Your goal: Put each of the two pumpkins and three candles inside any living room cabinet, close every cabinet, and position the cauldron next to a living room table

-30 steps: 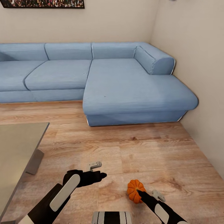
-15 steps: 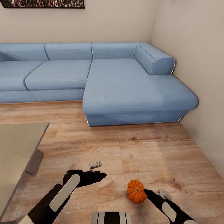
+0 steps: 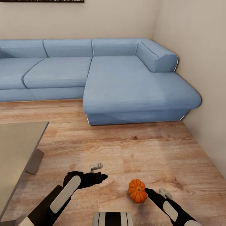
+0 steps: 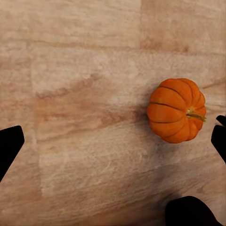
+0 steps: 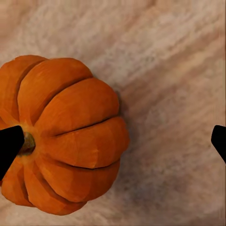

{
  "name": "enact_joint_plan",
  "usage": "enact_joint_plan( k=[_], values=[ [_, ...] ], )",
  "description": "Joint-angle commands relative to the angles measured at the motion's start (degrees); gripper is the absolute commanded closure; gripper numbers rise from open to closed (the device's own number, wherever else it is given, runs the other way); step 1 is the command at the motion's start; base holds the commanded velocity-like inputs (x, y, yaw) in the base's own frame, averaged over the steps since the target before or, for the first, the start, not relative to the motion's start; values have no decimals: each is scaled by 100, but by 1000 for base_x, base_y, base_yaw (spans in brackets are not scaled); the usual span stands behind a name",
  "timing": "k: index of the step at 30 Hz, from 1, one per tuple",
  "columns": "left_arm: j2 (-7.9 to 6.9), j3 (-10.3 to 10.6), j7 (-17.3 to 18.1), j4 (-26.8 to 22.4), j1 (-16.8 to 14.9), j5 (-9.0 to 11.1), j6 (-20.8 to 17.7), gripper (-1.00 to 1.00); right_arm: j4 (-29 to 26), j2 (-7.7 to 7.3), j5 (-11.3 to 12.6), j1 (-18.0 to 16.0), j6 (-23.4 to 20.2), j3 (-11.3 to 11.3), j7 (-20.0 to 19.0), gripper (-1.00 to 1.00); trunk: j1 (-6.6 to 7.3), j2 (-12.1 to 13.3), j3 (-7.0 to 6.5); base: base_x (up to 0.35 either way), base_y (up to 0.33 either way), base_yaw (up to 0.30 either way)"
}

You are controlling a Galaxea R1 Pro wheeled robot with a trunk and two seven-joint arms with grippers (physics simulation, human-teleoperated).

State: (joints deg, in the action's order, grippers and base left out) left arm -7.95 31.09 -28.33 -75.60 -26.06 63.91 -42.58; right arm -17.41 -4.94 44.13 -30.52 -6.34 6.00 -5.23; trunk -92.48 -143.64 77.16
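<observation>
One small ribbed orange pumpkin (image 3: pixel 137 191) sits on the wooden floor just in front of me. My right gripper (image 3: pixel 148 192) is low beside it on its right, open. In the right wrist view the pumpkin (image 5: pixel 66 136) lies toward one fingertip (image 5: pixel 9 146), which overlaps its stem, while the other fingertip stands well away from it. My left gripper (image 3: pixel 102 177) hovers open to the left of the pumpkin, holding nothing. Its wrist view looks down on the pumpkin (image 4: pixel 175 110) near one fingertip (image 4: pixel 219 136). Candles, cabinet and cauldron are out of view.
A blue L-shaped sofa (image 3: pixel 125 84) fills the far side, its chaise reaching toward me. A grey-topped table (image 3: pixel 15 147) stands at the left. The beige wall (image 3: pixel 201 47) closes the right side. Wooden floor (image 3: pixel 131 150) lies between the sofa and me.
My right gripper drew back to the right, off the pumpkin, which settled on the floor. The head camera tipped slightly down. The left arm stayed put.
</observation>
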Motion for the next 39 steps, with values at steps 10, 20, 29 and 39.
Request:
enact_joint_plan(
  k=[10, 20, 29, 39],
  values=[
    [-5, 16, -59, -5, -5, 60, 4, -100, -215, 2, 53, -39, -401, 50, 18, -100, -7, -6, 70, 0, 0, 0],
    [-3, 17, -67, 1, -5, 60, 4, -100, -218, 2, 59, -42, -412, 50, 14, -100, -7, -6, 70, 24, 24, 0],
    [-2, 19, -67, 2, -5, 53, 4, -100, -219, 2, 61, -42, -412, 50, 9, -100, -7, -6, 70, 27, 20, 0],
    [4, 28, -70, -3, -5, 60, 4, -100, -213, 2, 59, -42, -404, 50, 5, -100, -7, -6, 70, 92, 30, 0]
  ],
)
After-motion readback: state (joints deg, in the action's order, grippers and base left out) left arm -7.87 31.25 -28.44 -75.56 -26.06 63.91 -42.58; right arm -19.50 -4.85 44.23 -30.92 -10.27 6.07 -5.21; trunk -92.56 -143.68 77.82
